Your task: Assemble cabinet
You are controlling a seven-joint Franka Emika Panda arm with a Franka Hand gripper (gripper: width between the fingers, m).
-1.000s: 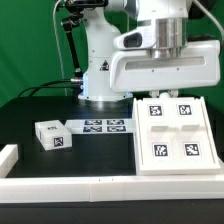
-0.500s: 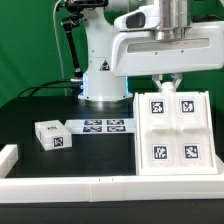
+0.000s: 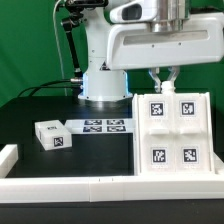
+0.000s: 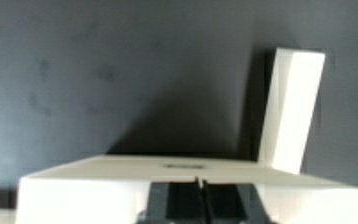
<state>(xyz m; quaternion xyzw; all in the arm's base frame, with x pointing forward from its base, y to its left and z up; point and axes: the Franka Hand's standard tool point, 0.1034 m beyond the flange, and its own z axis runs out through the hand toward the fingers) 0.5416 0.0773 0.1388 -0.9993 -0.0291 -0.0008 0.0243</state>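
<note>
Now, one white cabinet box [image 3: 172, 132], four square tags [image 3: 156, 109] on it, at the desk [image 3: 100, 155]'s front corner; one small tagged block [image 3: 51, 135]; tool [image 3: 165, 78] overhead — clenched.

Heads up: the cabinet [image 3: 172, 130] hogs the near corner on the exterior view's right, so nothing low gets through there. A rail [image 3: 100, 184] runs along the whole near edge. A shorter rail piece [image 3: 8, 156] sits at the near corner on the exterior view's left. The arm's base [image 3: 100, 75] blocks the middle of the far edge. Your open lane is the dark middle, with just a small block [image 3: 52, 136] and the flat marker board [image 3: 105, 125] in it. No gap separates board and cabinet.
</note>
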